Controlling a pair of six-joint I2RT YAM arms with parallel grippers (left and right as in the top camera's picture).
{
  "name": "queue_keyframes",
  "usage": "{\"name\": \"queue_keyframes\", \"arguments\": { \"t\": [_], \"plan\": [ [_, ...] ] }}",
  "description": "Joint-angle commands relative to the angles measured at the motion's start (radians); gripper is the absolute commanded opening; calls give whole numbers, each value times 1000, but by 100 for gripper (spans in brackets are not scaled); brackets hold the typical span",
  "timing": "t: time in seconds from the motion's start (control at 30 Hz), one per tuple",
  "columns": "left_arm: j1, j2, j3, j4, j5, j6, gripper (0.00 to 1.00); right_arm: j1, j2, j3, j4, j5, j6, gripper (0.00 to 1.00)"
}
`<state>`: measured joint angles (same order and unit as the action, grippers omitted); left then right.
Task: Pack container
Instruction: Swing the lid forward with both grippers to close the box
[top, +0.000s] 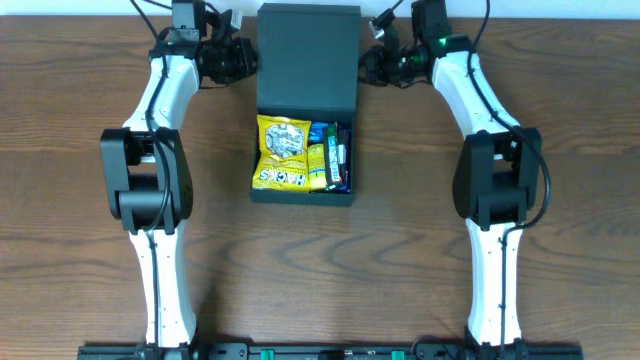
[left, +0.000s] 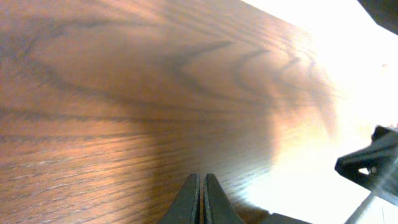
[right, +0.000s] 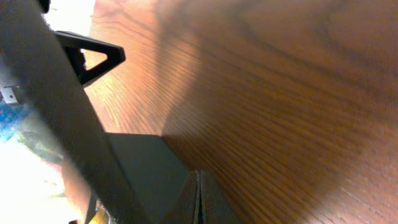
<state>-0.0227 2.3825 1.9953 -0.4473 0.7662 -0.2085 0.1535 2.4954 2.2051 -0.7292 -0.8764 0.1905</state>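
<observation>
Container (top: 300, 197) lies in the middle of the surface (top: 80, 120), between my two arms, with its flap lid (top: 307, 60) open. In the lower part I see yellow snack packets (top: 283, 150) and narrower ones beside them. My left hand (left: 200, 179) is near the lid's left edge, fingers pressed together on nothing. My right hand (right: 198, 175) is near the right edge, also closed and empty.

A brown table (top: 60, 200) with dark wavy wood grain

Container (right: 138, 167) blurred, cropped at edge
</observation>
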Motion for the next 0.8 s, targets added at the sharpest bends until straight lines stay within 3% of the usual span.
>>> {"name": "queue_keyframes", "arguments": {
  "t": [0.0, 0.43, 0.77],
  "plan": [
    [-21, -95, 32, -1, 74, 71, 6, 17, -57, 81, -35, -74, -80, 2],
    [-18, -265, 32, -146, 64, 311, 6, 18, -57, 283, -306, -69, -248, 2],
    [19, -306, 32, -296, 66, 419, 6, 18, -57, 421, -581, -18, -415, 1]
  ]
}}
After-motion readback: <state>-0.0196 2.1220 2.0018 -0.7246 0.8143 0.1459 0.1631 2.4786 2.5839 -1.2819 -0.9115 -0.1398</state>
